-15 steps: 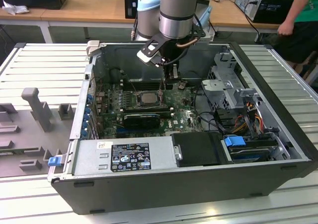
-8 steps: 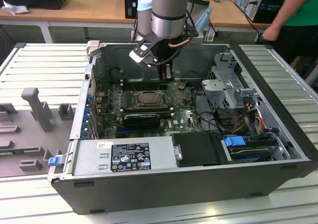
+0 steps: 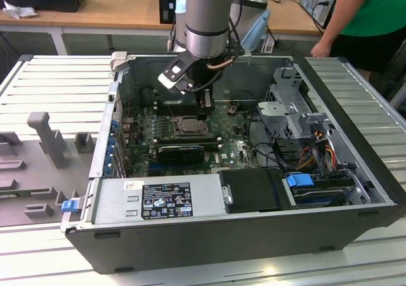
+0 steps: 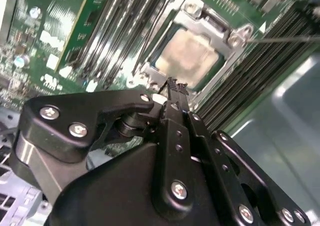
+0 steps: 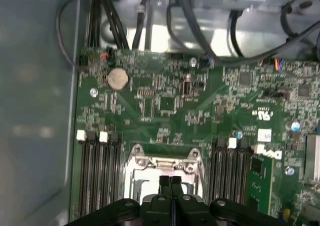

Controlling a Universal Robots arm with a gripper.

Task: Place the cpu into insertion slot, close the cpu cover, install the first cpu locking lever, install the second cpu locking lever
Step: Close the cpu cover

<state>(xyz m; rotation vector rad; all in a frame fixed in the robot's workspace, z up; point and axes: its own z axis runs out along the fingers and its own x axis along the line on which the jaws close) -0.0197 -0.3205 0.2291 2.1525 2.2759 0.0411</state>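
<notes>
The cpu (image 4: 187, 55) lies flat in the insertion slot (image 3: 188, 125), its dull silver top showing through the cut-out of the cpu cover (image 4: 170, 23), which lies down around it. A thin metal lever rod (image 4: 285, 37) juts out from one corner of the socket. My gripper (image 4: 175, 84) hangs just above the socket's edge, fingers pressed together with nothing between them. In the first wrist view the gripper (image 5: 170, 182) sits over the silver socket frame (image 5: 165, 162). In the exterior view the gripper (image 3: 205, 104) is just behind the socket.
The open computer case (image 3: 355, 172) lies on a slatted table. Black memory slots (image 5: 100, 171) flank the socket on both sides. Cables and a drive cage (image 3: 292, 108) fill the exterior view's right. A person in a green shirt (image 3: 374, 7) stands at the back right.
</notes>
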